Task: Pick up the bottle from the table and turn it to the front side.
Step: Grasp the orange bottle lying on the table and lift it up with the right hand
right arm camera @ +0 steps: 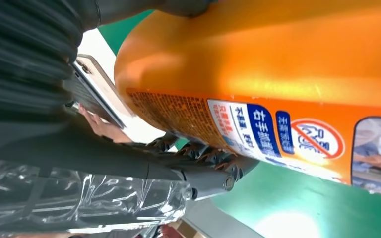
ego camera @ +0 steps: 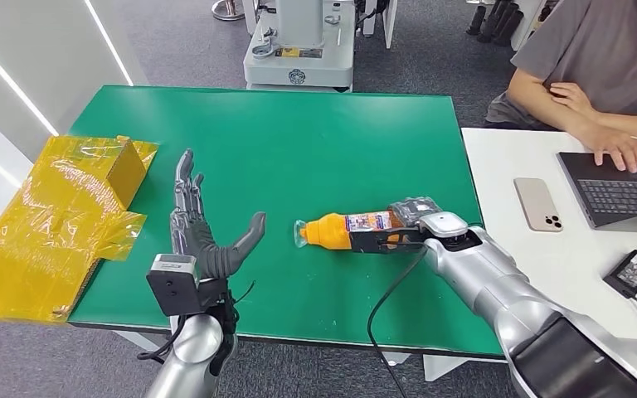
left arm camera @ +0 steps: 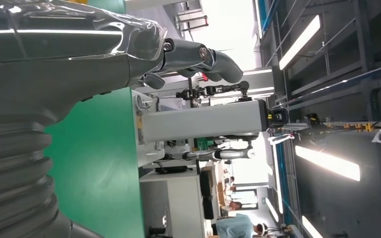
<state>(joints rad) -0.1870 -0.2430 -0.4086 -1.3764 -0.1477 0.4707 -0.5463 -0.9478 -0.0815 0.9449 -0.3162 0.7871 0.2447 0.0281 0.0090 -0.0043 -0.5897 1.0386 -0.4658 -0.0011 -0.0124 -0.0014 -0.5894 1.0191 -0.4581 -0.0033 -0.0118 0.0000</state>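
A: What is on the green surface?

B: An orange bottle lies on its side near the middle, toward the front edge. Its clear cap end points toward the robot's left, and a printed label wraps its middle.

A: Is the robot holding it?

B: Yes. The right hand comes in from the right and grasps the bottle around its base end. Dark fingers wrap the far part of the body, and the silver forearm runs back toward the lower right. In the right wrist view the bottle sits very close, its label showing small print and a round red prohibition symbol, with the fingers curled against its side.

A: Is the bottle lifted or resting?

B: That is hard to judge. It lies low and horizontal, just over or on the surface.

A: And the other hand?

B: The left hand is released and holds nothing. Its fingers stretch out flat away from the robot, and the thumb angles toward the bottle. It sits well apart from the cap end.

A: Anything else around?

B: Crumpled yellow packaging lies at the left edge. A white desk stands just beside the right edge, carrying a phone and a laptop. A seated person rests a hand on the laptop.
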